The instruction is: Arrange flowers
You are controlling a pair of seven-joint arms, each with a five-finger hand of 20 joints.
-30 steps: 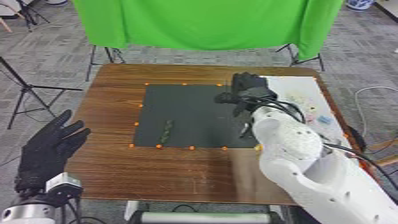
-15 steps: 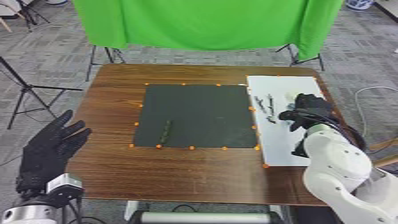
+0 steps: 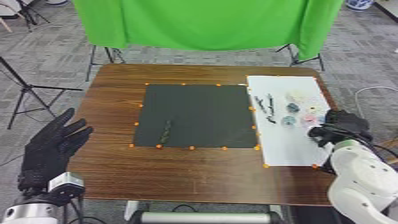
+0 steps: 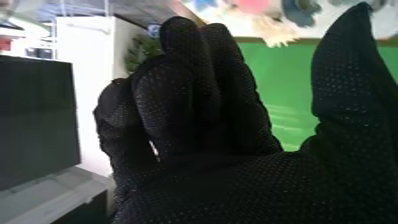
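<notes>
My right hand (image 3: 343,126) is at the right edge of the white board (image 3: 286,150), its fingers curled and holding nothing; in the right wrist view the hand (image 4: 200,145) has loosely curled fingers, thumb apart. One green stem (image 3: 166,132) lies on the dark mat (image 3: 202,112). On the board are dark stems (image 3: 271,106), a pale flower (image 3: 296,94), a dark teal flower (image 3: 292,107), a blue one (image 3: 289,120) and a pink one (image 3: 309,118). The right wrist view also has a pink flower (image 4: 253,5) and a cream flower (image 4: 274,31). My left hand (image 3: 49,150) is open beside the table's left edge.
The brown table (image 3: 178,175) carries the mat left of the board. Orange markers (image 3: 192,148) line their edges. A green cloth (image 3: 209,25) hangs beyond the far edge, and a tripod (image 3: 33,90) stands on the floor at left.
From the dark mat's right side my right hand has moved right and nearer across the white board, uncovering the flowers and stems there. The left hand has stayed in place.
</notes>
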